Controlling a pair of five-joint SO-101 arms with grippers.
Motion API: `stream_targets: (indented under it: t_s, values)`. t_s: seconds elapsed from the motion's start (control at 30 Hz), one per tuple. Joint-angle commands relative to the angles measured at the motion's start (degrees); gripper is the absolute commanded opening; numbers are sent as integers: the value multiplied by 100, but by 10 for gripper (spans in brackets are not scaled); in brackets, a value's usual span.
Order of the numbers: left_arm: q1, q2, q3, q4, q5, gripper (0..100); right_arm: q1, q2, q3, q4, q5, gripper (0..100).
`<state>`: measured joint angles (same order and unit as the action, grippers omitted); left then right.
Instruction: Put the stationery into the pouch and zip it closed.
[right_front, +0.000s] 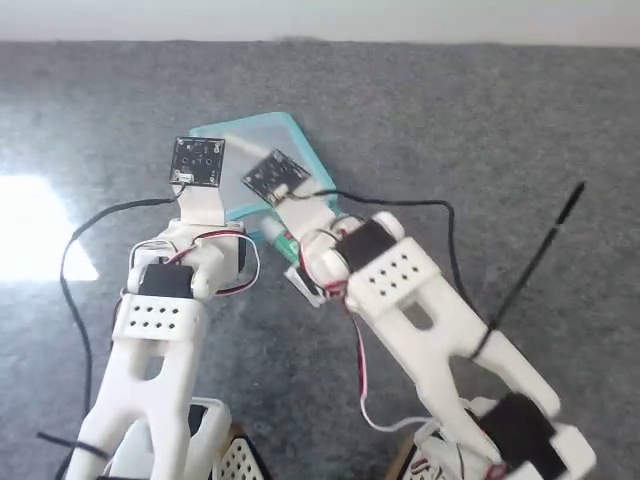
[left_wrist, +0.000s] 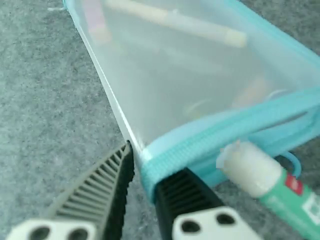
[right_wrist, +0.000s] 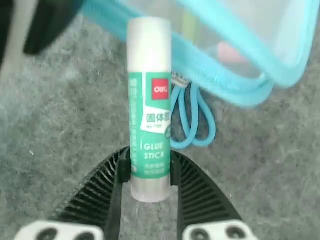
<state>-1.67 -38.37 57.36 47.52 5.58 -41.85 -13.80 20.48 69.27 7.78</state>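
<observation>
Now L end effector prob. pinches translucent pouch; R end effector clamps cylindrical glue stick.

The glue stick, in the right end effector, sits just beside the pouch.

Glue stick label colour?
Green on the glue stick, with a red patch; right wrist view shows it best.
</observation>
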Motion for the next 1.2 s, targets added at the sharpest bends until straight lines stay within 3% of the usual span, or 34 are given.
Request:
stream_targets:
  t_s: [0.0,0.37,0.6,0.7,0.9,1.17]
  values:
    - [123,-79,4,-9,44,11,4,330,-870,-119,-44,7]
    - [114,-88,-13,88,35,11,479,2114,-2848,-119,-53,15]
    - [114,-88,4,88,35,11,470,2756,-3666,-215,-9,272]
    - [88,-88,4,88,35,11,505,2853,-3842,-400,9,294]
    - [70,-88,-4,88,35,11,796,2220,-4070,-277,132,292]
    - [-97,-105,-110,88,44,11,1182,488,-4053,813,149,292]
